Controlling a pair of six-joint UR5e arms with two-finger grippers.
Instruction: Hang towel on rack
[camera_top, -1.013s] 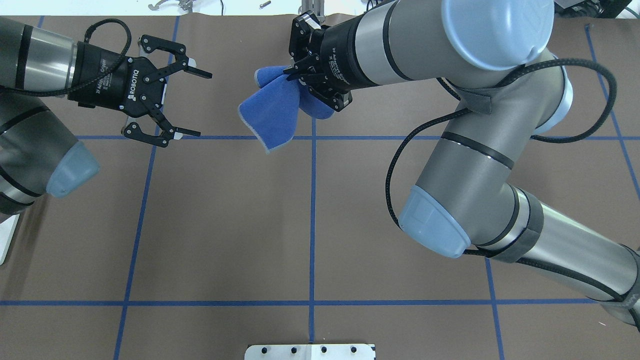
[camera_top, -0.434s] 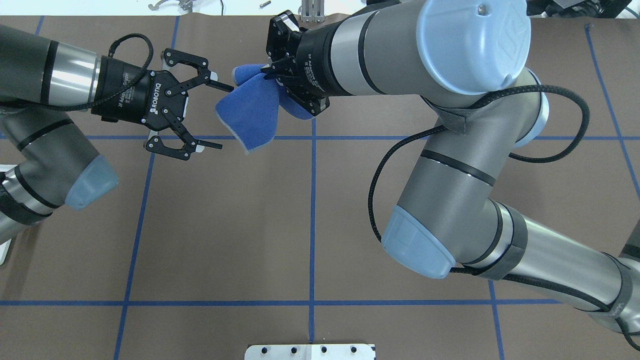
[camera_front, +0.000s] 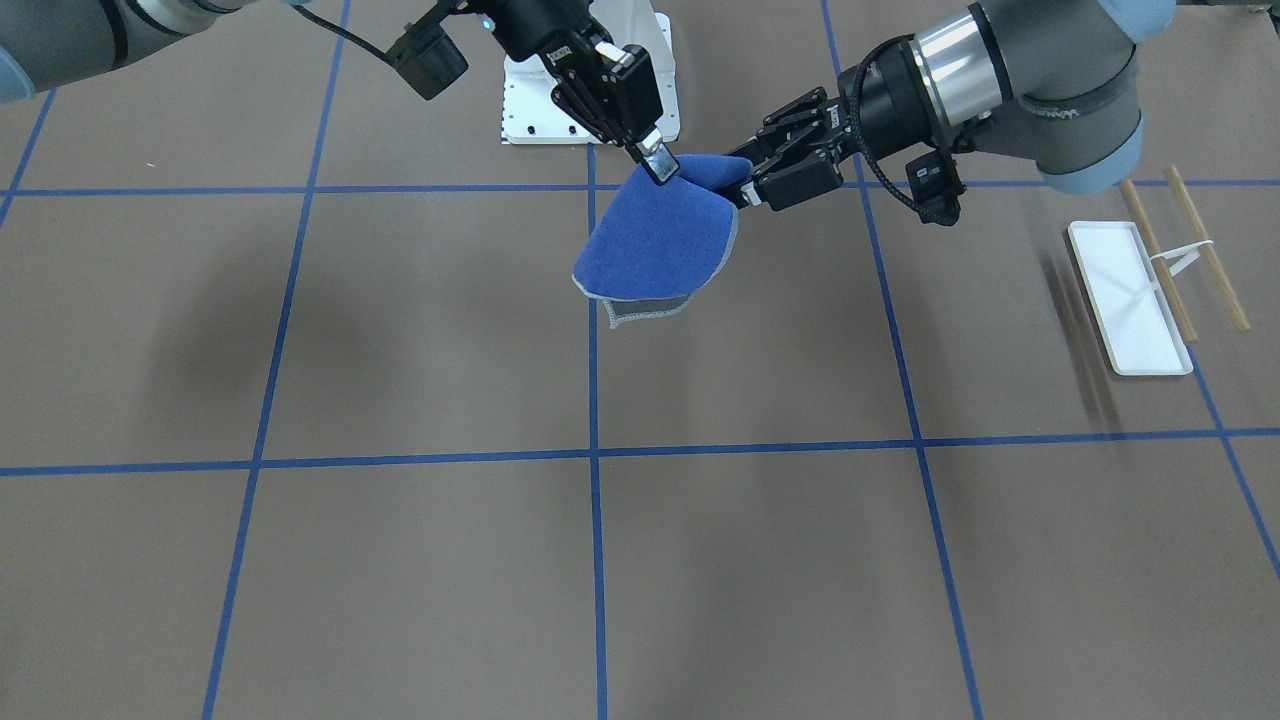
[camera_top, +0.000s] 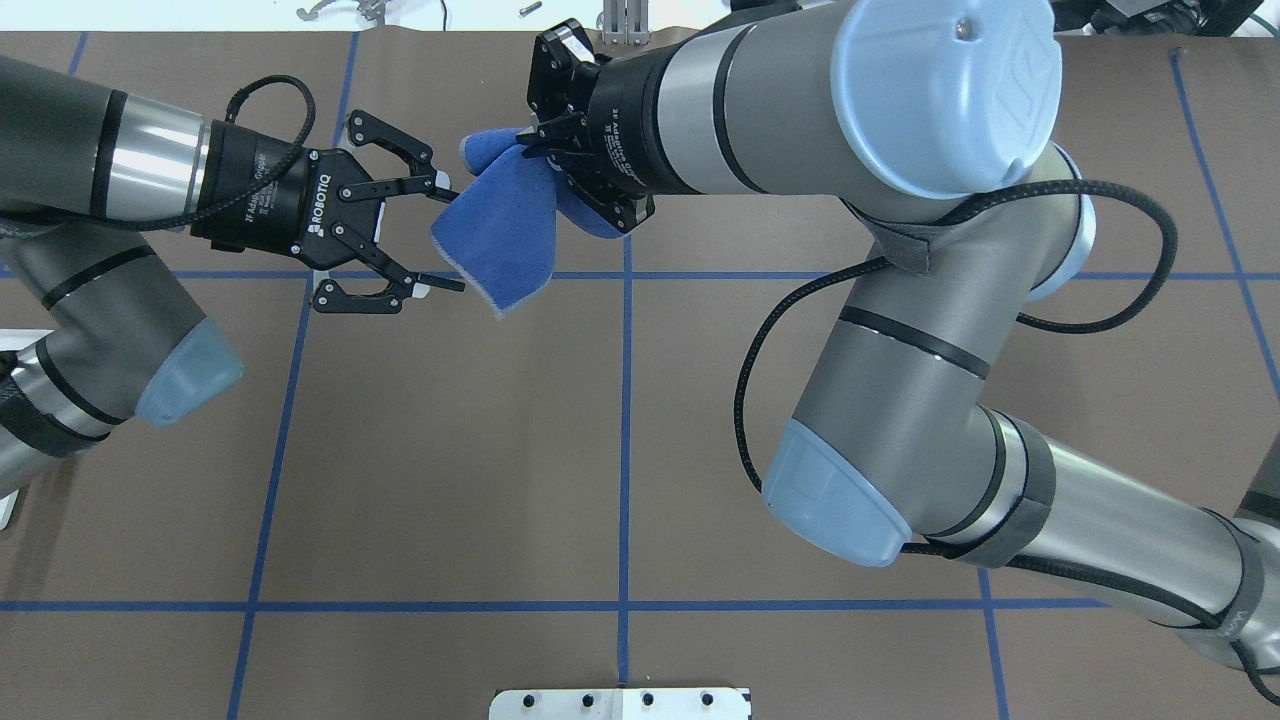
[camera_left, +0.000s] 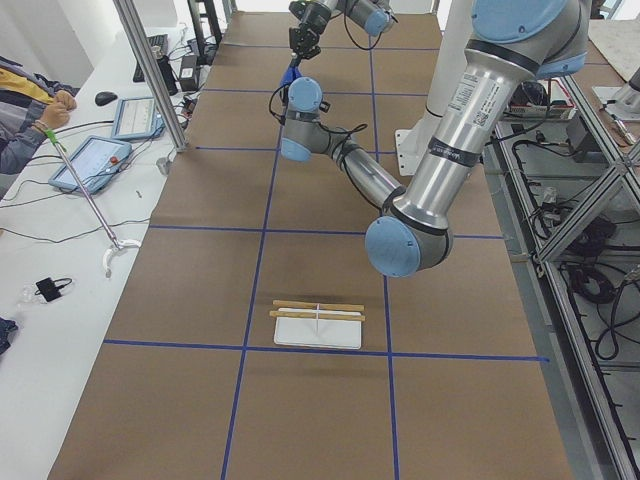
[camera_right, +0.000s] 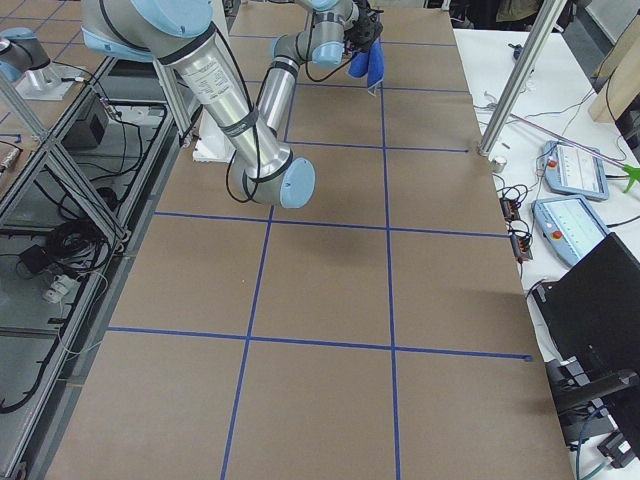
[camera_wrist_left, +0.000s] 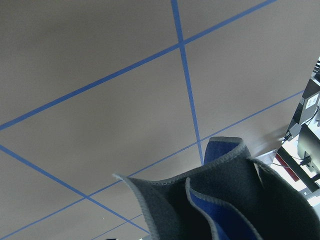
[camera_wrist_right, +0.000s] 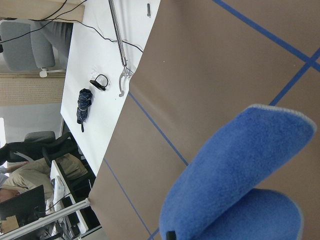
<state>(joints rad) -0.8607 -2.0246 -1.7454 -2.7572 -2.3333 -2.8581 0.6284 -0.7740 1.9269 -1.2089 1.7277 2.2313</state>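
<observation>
The blue towel (camera_top: 505, 235) hangs above the table from my right gripper (camera_top: 527, 150), which is shut on its upper folds. In the front view the towel (camera_front: 660, 245) droops with its grey underside showing below. My left gripper (camera_top: 445, 240) is open, with its two fingers on either side of the towel's left edge; it also shows in the front view (camera_front: 745, 180). The left wrist view shows the grey underside (camera_wrist_left: 225, 200) close up. The rack (camera_front: 1130, 300) stands far off on my left side, a white tray with two wooden dowels (camera_front: 1205, 250), also seen in the left exterior view (camera_left: 318, 325).
The white bolted pedestal (camera_front: 520, 110) sits at the robot's base behind the towel. Blue tape lines grid the brown table. An operators' desk with tablets (camera_left: 95, 160) and a metal pole (camera_left: 150, 70) run along the far edge.
My left gripper has moved right to the towel, and its open fingers now straddle the towel's edge. My right gripper carried the towel left, then held still.
</observation>
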